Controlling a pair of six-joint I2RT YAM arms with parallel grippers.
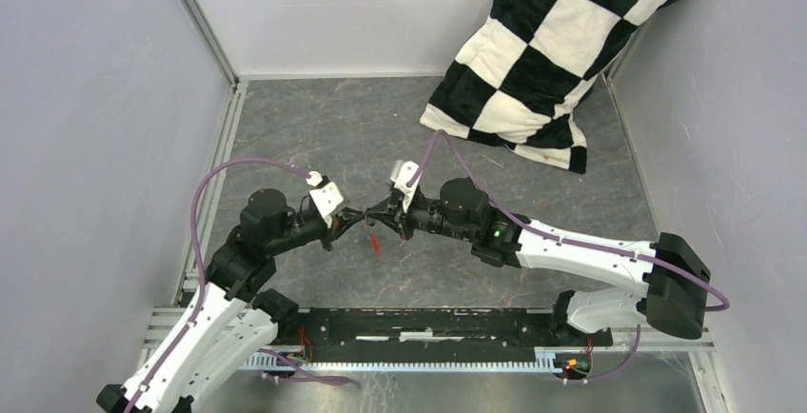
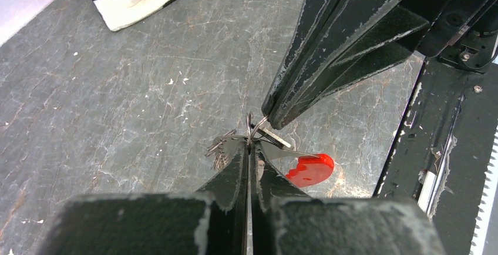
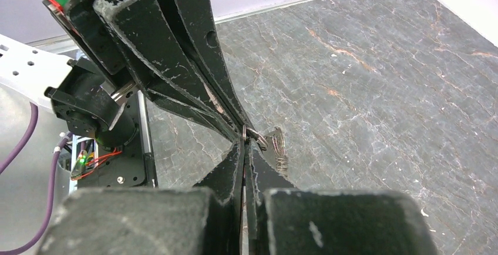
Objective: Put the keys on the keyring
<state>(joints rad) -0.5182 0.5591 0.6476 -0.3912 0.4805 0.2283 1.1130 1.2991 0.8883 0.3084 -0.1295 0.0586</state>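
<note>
Squarely over the middle of the tabletop (image 1: 381, 127), my two claws meet tip to tip. My left claw (image 1: 354, 215), reaching in from 9 o'clock, is pressed together on the thin wire of the keyring (image 2: 251, 127). A red-headed key on it dangles toward 6 o'clock and appears to hang clear of the surface. My right claw (image 1: 383, 215), coming from 3 o'clock, is likewise pressed together, its tips touching the same loop. A silver sliver (image 2: 276, 138) shows just beneath them, and I cannot tell whether it is a key blade. No black or blue key head is visible in any view. The loop stands roughly upright, edge-on between the two claws. Whatever is threaded next would likely have to travel along the 3-to-9 line, and my right claw looks best placed to push it. Below lies grey, scratched, marbled surface; pale walls (image 1: 95, 99) close in the sides, and a black-and-white checked cushion (image 1: 542, 61) slumps at 1 o'clock.
</note>
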